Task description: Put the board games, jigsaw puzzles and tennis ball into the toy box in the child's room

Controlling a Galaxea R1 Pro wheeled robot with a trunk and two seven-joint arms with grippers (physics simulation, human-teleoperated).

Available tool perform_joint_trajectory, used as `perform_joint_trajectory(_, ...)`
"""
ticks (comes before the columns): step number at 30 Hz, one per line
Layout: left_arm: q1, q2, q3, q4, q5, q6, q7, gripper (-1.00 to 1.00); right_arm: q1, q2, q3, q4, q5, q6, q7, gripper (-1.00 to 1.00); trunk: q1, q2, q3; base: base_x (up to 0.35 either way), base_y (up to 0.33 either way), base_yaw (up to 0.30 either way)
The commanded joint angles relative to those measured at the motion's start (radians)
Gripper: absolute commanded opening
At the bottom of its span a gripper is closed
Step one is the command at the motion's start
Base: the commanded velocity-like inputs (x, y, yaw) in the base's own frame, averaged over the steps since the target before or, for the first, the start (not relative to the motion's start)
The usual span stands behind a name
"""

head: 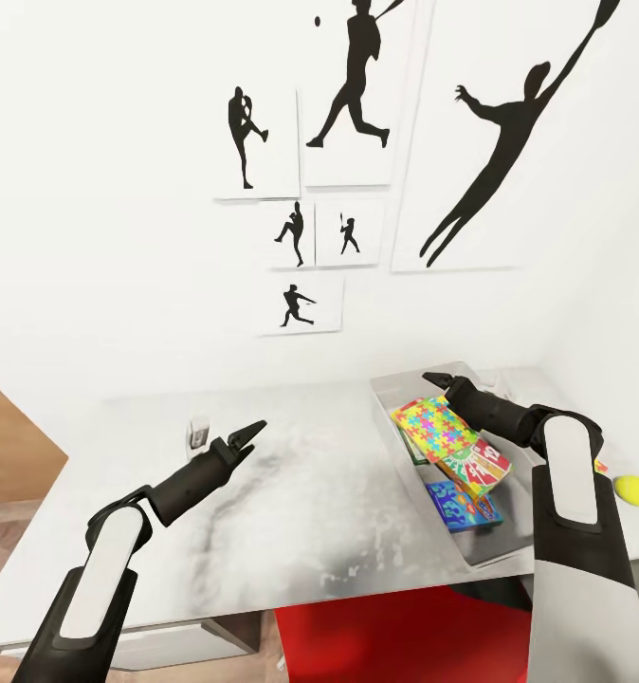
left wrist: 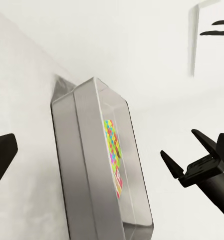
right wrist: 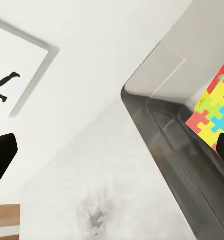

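The grey plastic toy box [head: 388, 391] on the pale table [head: 291, 493] holds a bright multicoloured jigsaw puzzle [head: 437, 427]; a yellow tennis ball [head: 634, 489] lies beside it. The right gripper [head: 435, 380] hovers spread above; the left gripper [head: 251, 435] is also spread.

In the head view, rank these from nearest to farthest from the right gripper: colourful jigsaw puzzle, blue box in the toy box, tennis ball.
From the right gripper:
1. Colourful jigsaw puzzle, just below it in the toy box.
2. Blue box, lower in the toy box.
3. Tennis ball, outside the box, on the table's right edge.

Jigsaw puzzle [right wrist: 215, 116] inside toy box [right wrist: 156, 107]
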Motion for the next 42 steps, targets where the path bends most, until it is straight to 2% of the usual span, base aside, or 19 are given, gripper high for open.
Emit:
perform_joint_trajectory(1,-0.001,0.000,0.002,0.000,0.000,0.006,-0.003,1.00,-0.001,0.001,-0.002,-0.001,-0.011,0.004,-0.010,1.00,0.001,-0.002,-0.002,0.000,0.000,0.000)
perform_joint_trajectory(8,-0.001,0.000,0.002,0.000,0.000,0.006,-0.003,1.00,-0.001,0.001,-0.002,-0.001,-0.011,0.004,-0.010,1.00,0.001,-0.002,-0.002,0.000,0.000,0.000)
perform_joint_trajectory(10,0.010,0.002,0.013,-0.012,-0.011,0.010,-0.014,1.00,0.001,0.010,-0.013,-0.012,-0.015,0.004,-0.021,1.00,0.001,-0.002,-0.002,0.000,0.000,0.000)
perform_joint_trajectory(15,0.016,0.024,0.042,-0.037,-0.020,0.024,-0.042,1.00,0.027,-0.017,-0.023,-0.040,-0.013,0.004,-0.023,1.00,0.001,-0.002,-0.002,0.000,0.000,0.000)
perform_joint_trajectory(20,0.018,0.031,0.070,-0.044,-0.022,0.029,-0.070,1.00,0.037,-0.045,-0.028,-0.060,-0.011,0.004,-0.011,1.00,0.001,-0.002,-0.002,0.000,0.000,0.000)
perform_joint_trajectory(23,0.018,0.033,0.082,-0.047,-0.024,0.032,-0.087,1.00,0.041,-0.053,-0.031,-0.064,-0.011,0.004,-0.006,1.00,0.001,-0.002,-0.002,0.000,0.000,0.000)
perform_joint_trajectory(31,0.017,0.034,0.087,-0.051,-0.025,0.035,-0.129,1.00,0.045,-0.062,-0.032,-0.069,-0.013,0.004,0.000,1.00,0.001,-0.002,-0.002,0.000,0.000,0.000)
perform_joint_trajectory(42,0.016,0.034,0.087,-0.052,-0.026,0.039,-0.131,1.00,0.046,-0.065,-0.030,-0.071,-0.017,0.004,0.005,1.00,0.001,-0.002,-0.002,0.000,0.000,0.000)
